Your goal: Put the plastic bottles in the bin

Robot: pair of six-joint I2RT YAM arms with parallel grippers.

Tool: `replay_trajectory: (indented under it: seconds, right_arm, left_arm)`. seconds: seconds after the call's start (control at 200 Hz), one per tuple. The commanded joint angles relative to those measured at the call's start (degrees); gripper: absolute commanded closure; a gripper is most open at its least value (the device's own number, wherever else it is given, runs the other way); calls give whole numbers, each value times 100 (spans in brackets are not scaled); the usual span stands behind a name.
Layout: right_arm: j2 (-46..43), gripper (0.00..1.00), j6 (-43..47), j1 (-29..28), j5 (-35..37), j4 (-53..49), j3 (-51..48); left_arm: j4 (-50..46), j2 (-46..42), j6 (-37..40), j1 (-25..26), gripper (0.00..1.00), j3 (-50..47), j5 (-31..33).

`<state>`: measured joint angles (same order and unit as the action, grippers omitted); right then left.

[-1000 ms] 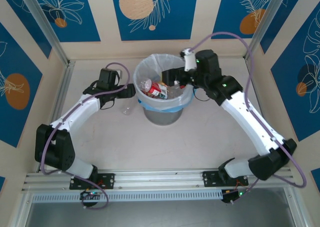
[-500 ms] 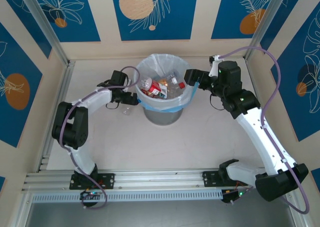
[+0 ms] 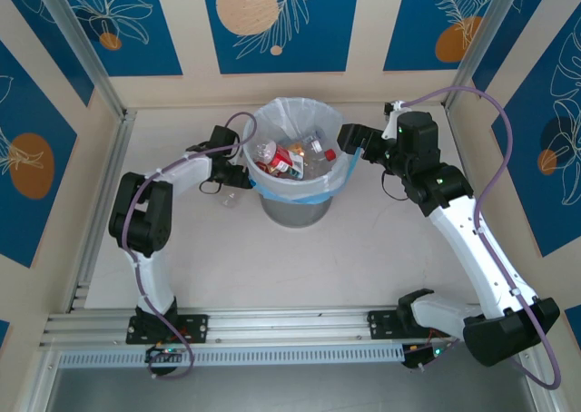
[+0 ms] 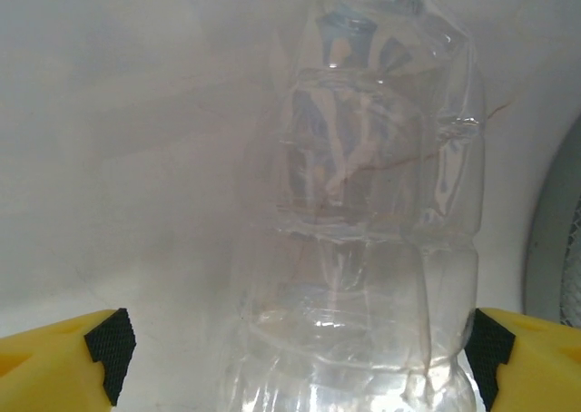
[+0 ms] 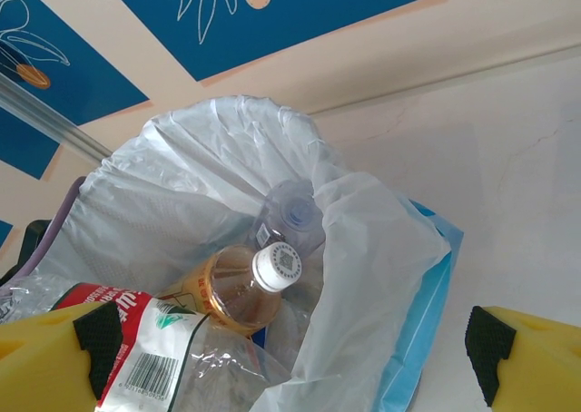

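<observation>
The left end effector point(image 4: 295, 362) is spread wide around a clear bottle point(image 4: 363, 212) that has no label. The bottle is on the table point(image 3: 182, 249) just left of the bin point(image 3: 295, 214), and the left pad is apart from it. The right end effector point(image 5: 290, 367), also released, hovers at the bin's right rim. Inside the bin lie a red-labelled bottle point(image 5: 136, 344) with a barcode, its writing too small to read, and a white-capped bottle point(image 5: 238, 289) of amber liquid.

Left arm point(image 3: 151, 280) and right arm point(image 3: 468, 238): white links joined by black joint housings, each bolted down through a black base point(image 3: 171, 327). A purple cable point(image 3: 451, 90) is looped along each. Left gripper point(image 4: 290, 358) and right gripper point(image 5: 290, 348) are fitted with yellow fingers point(image 4: 45, 359) faced with black pads point(image 4: 111, 348).
</observation>
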<state>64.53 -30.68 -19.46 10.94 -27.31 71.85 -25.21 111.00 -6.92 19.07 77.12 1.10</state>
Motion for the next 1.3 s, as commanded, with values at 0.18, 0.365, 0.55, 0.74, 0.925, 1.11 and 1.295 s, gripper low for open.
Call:
replay_trajectory:
  seconds: [0.18,0.365,0.55,0.74,0.925,1.11,1.295]
  right_arm:
    - [-203,0,-44,39,171,22,-101]
    - [-303,0,-24,48,214,23,-214]
    - [-345,1,2,63,239,15,-312]
    - [-343,0,22,85,234,79,-358]
    - [-336,1,26,115,192,127,-401]
    - [-336,0,9,133,159,156,-451]
    - [-336,1,26,151,109,206,-521]
  left_arm:
    - [-269,140,-1,67,7,-101,207]
    - [-309,30,-78,20,13,-306,275]
    - [-467,-226,-159,-30,25,-435,348]
    - [-490,-514,-285,-105,37,-561,363]
    - [-415,-1113,-505,-300,41,-653,259]
    - [-549,-1811,-643,-495,41,-572,363]
    - [-633,-2626,-813,-519,43,-198,682]
